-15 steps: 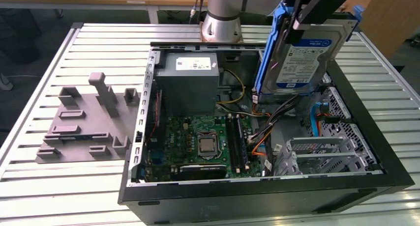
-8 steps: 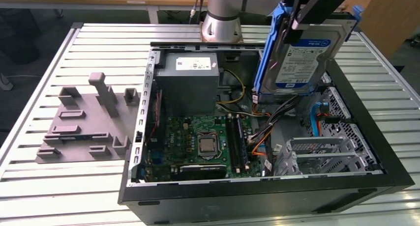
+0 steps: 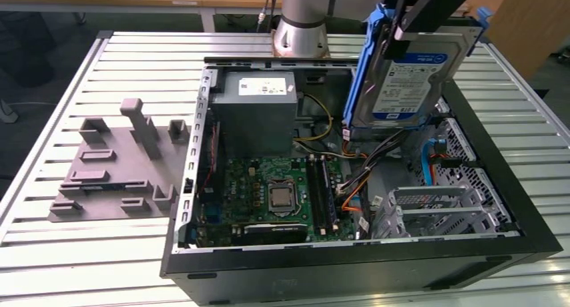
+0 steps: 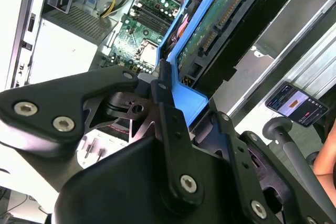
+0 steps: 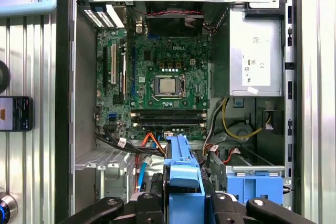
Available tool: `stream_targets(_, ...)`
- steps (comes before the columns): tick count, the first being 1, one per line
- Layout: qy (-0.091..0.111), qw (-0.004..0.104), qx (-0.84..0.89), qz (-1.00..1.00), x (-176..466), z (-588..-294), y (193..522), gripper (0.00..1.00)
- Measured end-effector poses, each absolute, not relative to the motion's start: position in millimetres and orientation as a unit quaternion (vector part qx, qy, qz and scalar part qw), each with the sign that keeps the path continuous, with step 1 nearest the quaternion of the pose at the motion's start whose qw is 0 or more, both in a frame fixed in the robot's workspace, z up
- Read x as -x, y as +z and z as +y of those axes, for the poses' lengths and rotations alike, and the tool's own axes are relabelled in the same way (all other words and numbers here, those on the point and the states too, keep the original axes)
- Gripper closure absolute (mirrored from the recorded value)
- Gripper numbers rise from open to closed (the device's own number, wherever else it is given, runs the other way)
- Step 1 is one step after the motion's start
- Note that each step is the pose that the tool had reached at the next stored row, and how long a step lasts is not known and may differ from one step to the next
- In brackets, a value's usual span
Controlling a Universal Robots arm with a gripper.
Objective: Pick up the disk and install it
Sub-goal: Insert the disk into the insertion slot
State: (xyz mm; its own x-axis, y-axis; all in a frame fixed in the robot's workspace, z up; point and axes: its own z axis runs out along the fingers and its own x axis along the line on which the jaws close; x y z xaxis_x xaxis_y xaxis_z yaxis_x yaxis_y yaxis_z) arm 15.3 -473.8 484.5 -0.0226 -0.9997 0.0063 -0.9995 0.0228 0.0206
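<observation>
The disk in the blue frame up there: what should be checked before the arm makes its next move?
1. Grip on the disk: ok; the gripper is shut on its blue frame.
2. Disk clear of the case: ok; it hangs roughly upright above the open computer case.
3. Case open for access: ok; the motherboard lies bare.
4. Path below the disk: not ok; loose cables run under it.
5. Target slot free: cannot tell.

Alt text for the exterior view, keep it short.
The gripper holds the disk on edge, label facing the camera, over the open computer case. Inside are a green motherboard and a grey power supply; a grey fixture plate sits on the slatted table at the exterior view's left.
</observation>
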Motion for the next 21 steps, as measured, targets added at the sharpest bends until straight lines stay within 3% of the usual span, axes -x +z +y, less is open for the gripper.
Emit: stream_targets(21, -0.005, 0.009, -0.699, -0.715, -11.1, -473.8, 484.5, 0.64)
